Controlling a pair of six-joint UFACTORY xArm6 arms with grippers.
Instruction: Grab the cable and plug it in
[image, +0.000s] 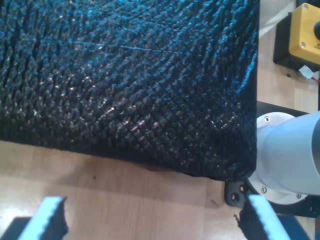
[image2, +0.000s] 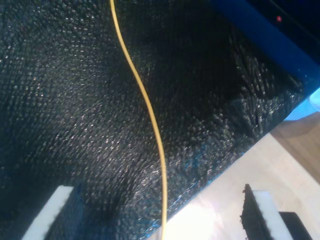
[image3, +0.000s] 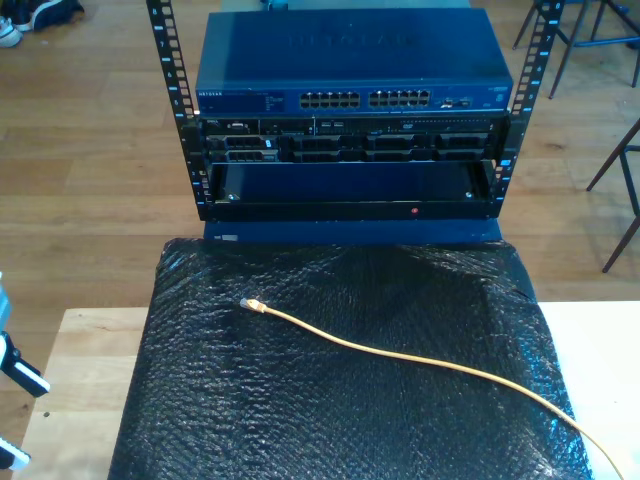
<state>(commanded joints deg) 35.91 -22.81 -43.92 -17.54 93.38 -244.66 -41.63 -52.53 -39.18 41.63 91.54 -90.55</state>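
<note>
Lying across the black bubble-wrap mat (image3: 340, 400), the cable (image3: 400, 355) runs from its plug (image3: 252, 303), toward the exterior view's left, out past the mat's near corner at the exterior view's right; the network switch (image3: 350, 65) sits in the rack (image3: 180, 120) beyond. My second gripper (image2: 155, 215) hangs with jaws wide apart, holding nothing, the cable (image2: 145, 100) passing on the mat between and below the fingers, untouched. My first gripper (image: 155, 217), also spread wide and empty, hovers over the wooden tabletop (image: 125, 195) at the mat's edge, near a white arm base (image: 290, 150) and a yellow button box (image: 305, 32)
</note>
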